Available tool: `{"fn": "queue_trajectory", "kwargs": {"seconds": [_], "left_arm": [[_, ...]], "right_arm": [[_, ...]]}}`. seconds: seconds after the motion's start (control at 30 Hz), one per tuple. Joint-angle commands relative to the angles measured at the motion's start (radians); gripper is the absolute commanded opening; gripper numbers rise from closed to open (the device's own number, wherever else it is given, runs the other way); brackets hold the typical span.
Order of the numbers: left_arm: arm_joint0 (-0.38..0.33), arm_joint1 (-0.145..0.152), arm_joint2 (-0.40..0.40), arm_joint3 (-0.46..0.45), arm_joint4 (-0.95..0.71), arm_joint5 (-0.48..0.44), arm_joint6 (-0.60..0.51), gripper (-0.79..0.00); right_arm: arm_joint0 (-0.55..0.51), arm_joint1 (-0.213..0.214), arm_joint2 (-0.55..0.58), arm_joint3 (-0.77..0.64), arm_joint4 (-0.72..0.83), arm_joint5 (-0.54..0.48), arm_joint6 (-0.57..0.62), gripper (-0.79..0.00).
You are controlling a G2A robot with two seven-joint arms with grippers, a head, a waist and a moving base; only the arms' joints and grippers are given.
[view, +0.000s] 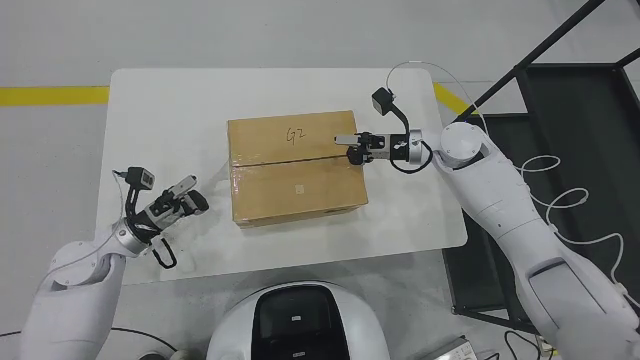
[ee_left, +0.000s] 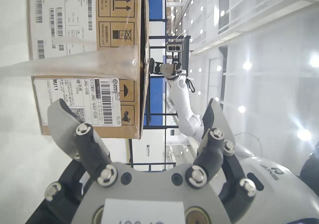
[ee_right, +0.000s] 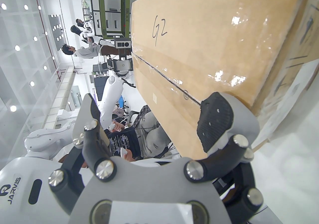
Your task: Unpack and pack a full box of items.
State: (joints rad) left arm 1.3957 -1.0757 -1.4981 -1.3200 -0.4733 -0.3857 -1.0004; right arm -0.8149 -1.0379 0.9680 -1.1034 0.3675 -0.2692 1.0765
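Note:
A closed brown cardboard box [view: 296, 166] sits mid-table, its two top flaps meeting at a taped seam. My right gripper [view: 352, 147] is at the box's right top edge, open, with one finger [ee_right: 216, 120] over the end of the seam on the lid [ee_right: 199, 43]. My left gripper [view: 185, 196] hangs open above the table left of the box, a short gap from its labelled side [ee_left: 84, 60]. Clear tape [ee_left: 74, 64] trails off that side. The left gripper [ee_left: 135, 120] holds nothing. The right gripper [ee_left: 152, 68] also appears at the box's far edge in the left wrist view.
The white table [view: 170, 110] has bare room around the box on all sides. A dark metal rack [view: 560, 160] stands off the table's right edge. A yellow floor line [view: 50, 94] runs at the left.

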Motion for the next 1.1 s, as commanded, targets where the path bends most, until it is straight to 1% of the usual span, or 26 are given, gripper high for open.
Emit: {"fn": "queue_trajectory", "kwargs": {"seconds": [0.0,0.47,0.5,0.6,0.63,0.7,0.8,0.87,0.97,1.07], "left_arm": [[-0.001,0.0,0.0,0.001,0.0,0.001,0.002,0.0],[-0.001,0.0,0.0,0.001,0.0,0.001,0.002,0.0],[0.001,0.0,-0.002,0.004,-0.001,0.01,0.017,0.0],[0.031,-0.009,0.012,-0.035,-0.036,0.12,0.155,0.0],[0.048,-0.011,0.012,-0.058,-0.061,0.158,0.2,0.0],[0.095,-0.014,0.009,-0.114,-0.055,0.216,0.308,0.0],[0.169,-0.015,0.0,-0.217,-0.084,0.317,0.393,0.0],[0.206,-0.014,-0.015,-0.276,-0.088,0.374,0.447,0.0],[0.235,-0.018,-0.033,-0.327,-0.118,0.4,0.534,0.0],[0.231,-0.023,-0.031,-0.335,-0.165,0.399,0.555,0.0]], "right_arm": [[0.0,0.0,0.0,0.0,0.0,0.0,0.0,0.0],[0.0,0.0,0.0,0.0,0.0,0.0,0.0,0.0],[0.0,0.0,0.0,0.0,0.0,0.0,0.0,0.0],[0.0,0.0,0.0,0.0,0.0,0.0,0.0,0.0],[0.0,0.0,0.0,0.0,0.0,0.0,0.0,0.0],[0.0,0.0,0.0,0.0,0.0,0.0,0.0,0.0],[0.0,0.0,0.0,0.0,0.0,0.0,0.0,0.0],[0.0,0.0,0.0,0.0,0.0,0.0,0.0,0.0],[0.0,0.0,0.0,0.0,0.0,0.0,0.0,0.0],[0.0,0.0,0.0,0.0,0.0,0.0,0.0,0.0]]}}
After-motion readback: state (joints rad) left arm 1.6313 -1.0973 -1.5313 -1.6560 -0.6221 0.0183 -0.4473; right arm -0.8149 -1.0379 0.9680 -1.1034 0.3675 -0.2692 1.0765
